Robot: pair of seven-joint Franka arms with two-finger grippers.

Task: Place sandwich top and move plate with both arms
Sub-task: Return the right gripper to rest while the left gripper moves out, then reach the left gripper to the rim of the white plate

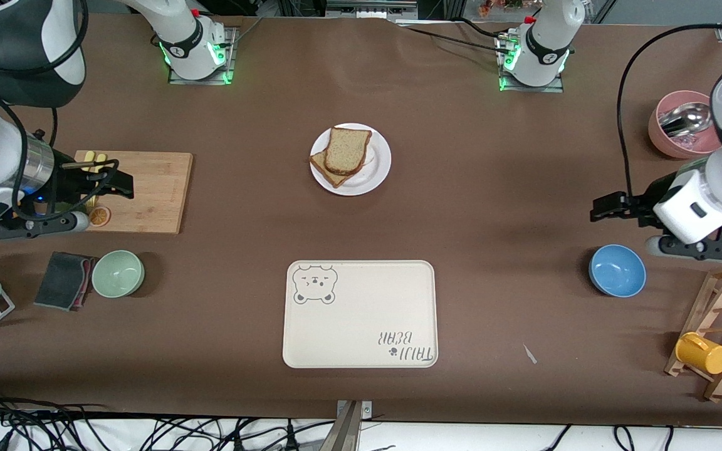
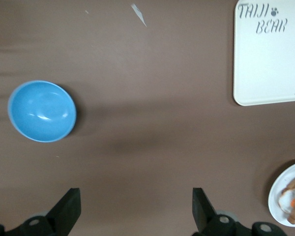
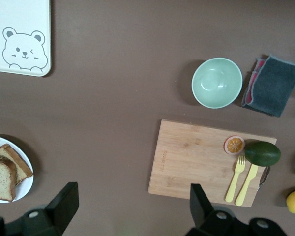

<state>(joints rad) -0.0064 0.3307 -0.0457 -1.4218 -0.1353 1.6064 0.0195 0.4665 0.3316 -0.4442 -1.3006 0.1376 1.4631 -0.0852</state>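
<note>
The white plate point(image 1: 375, 170) sits mid-table, farther from the front camera than the cream tray. On it the pale wholewheat sandwich top point(image 1: 346, 150) lies on a darker tan slice point(image 1: 329, 173), offset from it. My left gripper point(image 1: 596, 208) is open and empty over bare table at the left arm's end, beside the blue bowl. My right gripper point(image 1: 128, 183) is open and empty over the cutting board. The left wrist view shows the open left gripper point(image 2: 136, 196) and the plate's rim point(image 2: 275, 196). The right wrist view shows the open right gripper point(image 3: 132, 194), the plate point(image 3: 27, 169) and the pale slice point(image 3: 1, 179).
A cream bear-printed tray point(image 1: 361, 313) lies nearer the front camera than the plate. A blue bowl point(image 1: 617, 270), a pink cup point(image 1: 665, 141) and a wooden rack point(image 1: 721, 313) with a yellow mug point(image 1: 702, 354) stand at the left arm's end. A cutting board point(image 1: 154, 188), a green bowl point(image 1: 118, 273) and a dark cloth point(image 1: 63, 280) are at the right arm's end.
</note>
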